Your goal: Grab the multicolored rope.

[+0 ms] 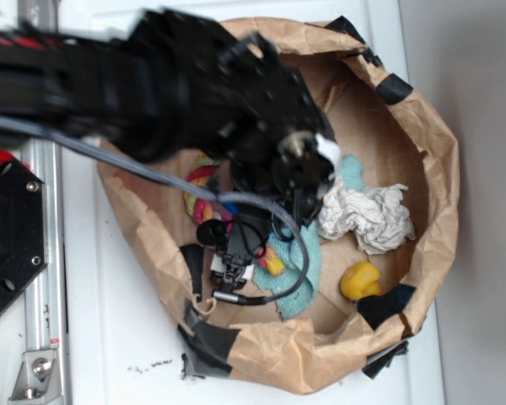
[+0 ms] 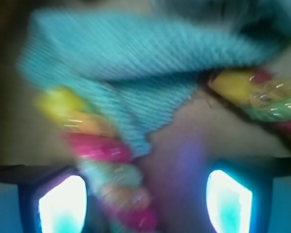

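Two glowing pads (image 2: 63, 204) of the pincer (image 2: 145, 201) stand apart at the bottom of the wrist view, spread wide with the multicolored rope showing between them. In the left half of the gap, the multicolored rope (image 2: 104, 167) runs up under a teal cloth (image 2: 136, 77) and reappears at the right. From outside, the black arm (image 1: 152, 84) reaches into a brown paper bag (image 1: 430, 152) on the white worktop (image 1: 110, 354), beside a white paper wad (image 1: 367, 215) and a yellow toy (image 1: 360, 280).
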